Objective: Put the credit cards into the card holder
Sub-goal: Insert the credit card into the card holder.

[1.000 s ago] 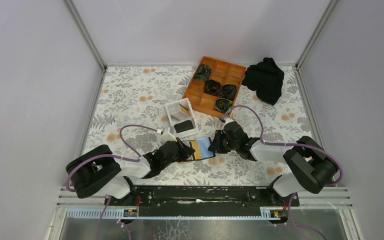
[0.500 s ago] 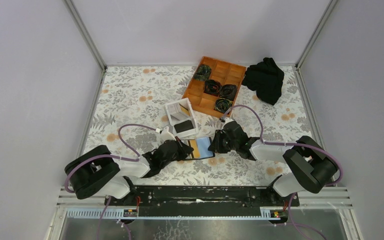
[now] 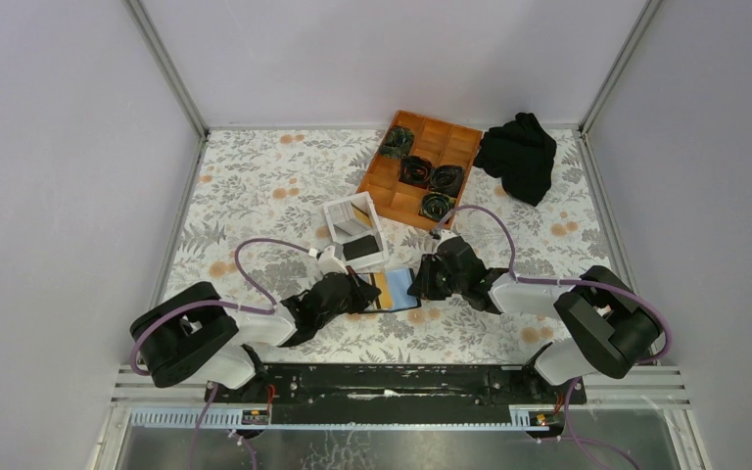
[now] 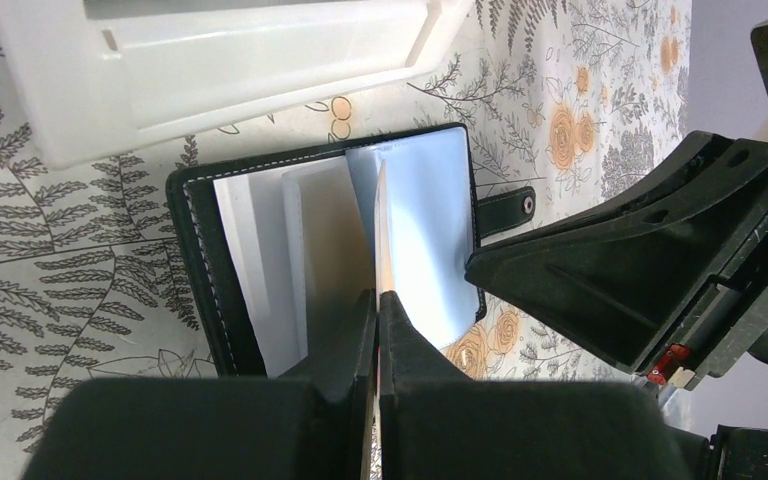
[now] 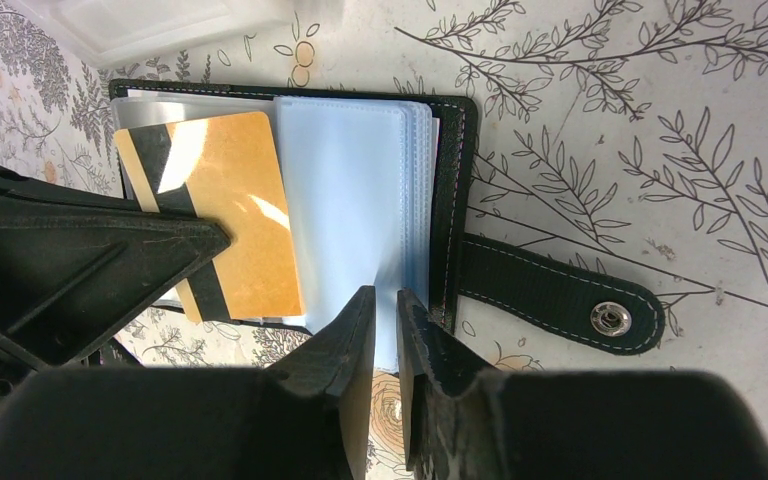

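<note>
Edgewise — orange card in left hand

No writing, brand, number or sign can be read anywhere. The orange card shows only a plain dark stripe, and the black card holder and its strap tab look unmarked, though glare may hide faint print.

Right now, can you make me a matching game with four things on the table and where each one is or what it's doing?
Things:
1. orange card
2. card holder
3. black cloth
4. wooden tray

Places or states:
A. far right corner
B. lying open on the table
C. holds dark rolled items
D. pinched by the left arm's fingers

Pairs: 1-D, 2-B, 3-A, 4-C
</note>
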Controlling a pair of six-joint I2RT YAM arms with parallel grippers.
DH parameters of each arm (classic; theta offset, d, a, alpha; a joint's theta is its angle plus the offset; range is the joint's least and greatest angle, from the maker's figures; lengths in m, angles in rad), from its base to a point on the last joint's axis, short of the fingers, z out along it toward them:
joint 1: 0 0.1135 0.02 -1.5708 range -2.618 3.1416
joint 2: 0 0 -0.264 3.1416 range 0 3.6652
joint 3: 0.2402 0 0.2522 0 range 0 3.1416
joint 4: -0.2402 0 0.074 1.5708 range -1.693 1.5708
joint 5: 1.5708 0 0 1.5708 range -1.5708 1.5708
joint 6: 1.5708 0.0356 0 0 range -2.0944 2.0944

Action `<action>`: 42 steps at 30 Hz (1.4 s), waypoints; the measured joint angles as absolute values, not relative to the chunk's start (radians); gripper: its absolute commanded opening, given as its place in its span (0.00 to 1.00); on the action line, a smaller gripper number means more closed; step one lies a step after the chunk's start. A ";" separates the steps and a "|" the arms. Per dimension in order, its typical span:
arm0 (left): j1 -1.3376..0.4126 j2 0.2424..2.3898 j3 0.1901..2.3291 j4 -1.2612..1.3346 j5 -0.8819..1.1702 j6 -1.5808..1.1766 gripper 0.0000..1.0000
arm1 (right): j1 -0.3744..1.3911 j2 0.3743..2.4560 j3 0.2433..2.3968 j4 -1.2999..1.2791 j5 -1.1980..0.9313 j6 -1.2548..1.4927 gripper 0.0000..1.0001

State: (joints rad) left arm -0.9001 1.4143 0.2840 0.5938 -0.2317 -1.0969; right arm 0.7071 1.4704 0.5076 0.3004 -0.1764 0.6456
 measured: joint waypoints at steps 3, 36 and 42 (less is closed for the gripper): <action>-0.900 1.414 0.283 0.603 -0.231 -1.080 0.00 | 0.707 1.471 0.509 0.299 -0.176 0.643 0.21; -0.982 1.435 0.203 0.798 -0.323 -0.927 0.00 | 0.707 1.491 0.527 0.297 -0.178 0.643 0.22; -1.017 1.448 0.177 0.831 -0.381 -0.976 0.00 | 0.707 1.491 0.528 0.296 -0.178 0.643 0.22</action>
